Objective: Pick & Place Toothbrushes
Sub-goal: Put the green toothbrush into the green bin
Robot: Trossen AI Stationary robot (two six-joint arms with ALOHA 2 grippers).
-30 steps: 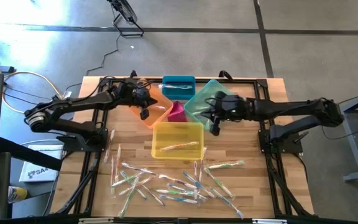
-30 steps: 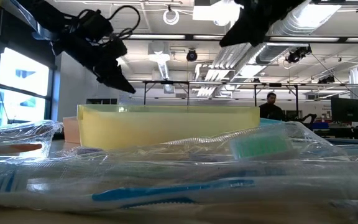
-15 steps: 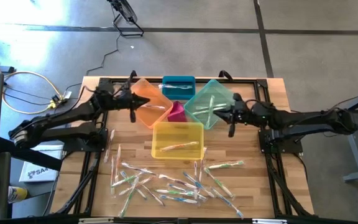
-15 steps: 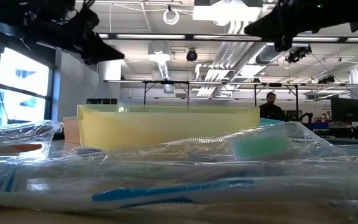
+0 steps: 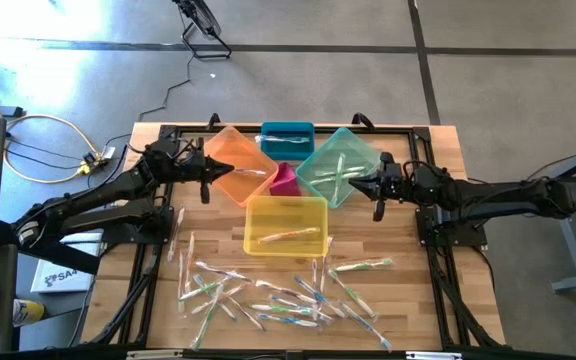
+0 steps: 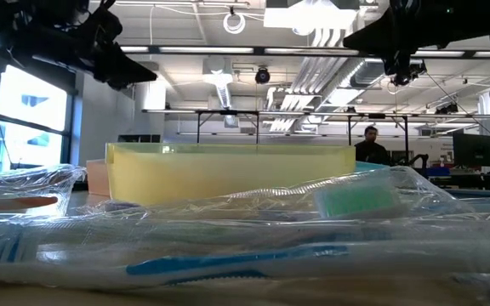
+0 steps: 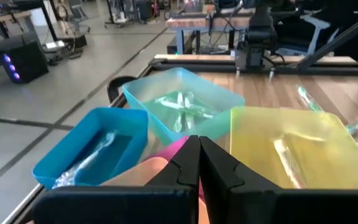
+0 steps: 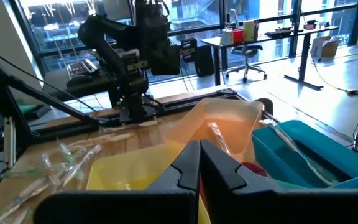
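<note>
Several wrapped toothbrushes (image 5: 278, 295) lie scattered on the near half of the wooden table; they fill the foreground of the low view (image 6: 228, 263). More lie inside the orange bin (image 5: 236, 163), blue bin (image 5: 287, 139), teal bin (image 5: 336, 166) and yellow bin (image 5: 285, 224). My left gripper (image 5: 223, 175) hovers shut and nearly level at the orange bin's left side, holding nothing (image 7: 199, 155). My right gripper (image 5: 360, 184) hovers shut and level at the teal bin's right side, also holding nothing (image 8: 199, 158).
A small pink bin (image 5: 284, 180) sits between the orange, teal and yellow bins. A black frame (image 5: 158, 250) runs along the table's sides. A strip of bare wood lies between the yellow bin and the loose pile.
Both grippers have drawn back from over the bins, my left one toward the table's left edge and my right one toward its right edge. Both have tipped up from slanting down to nearly level. Both have stayed shut and hold nothing.
</note>
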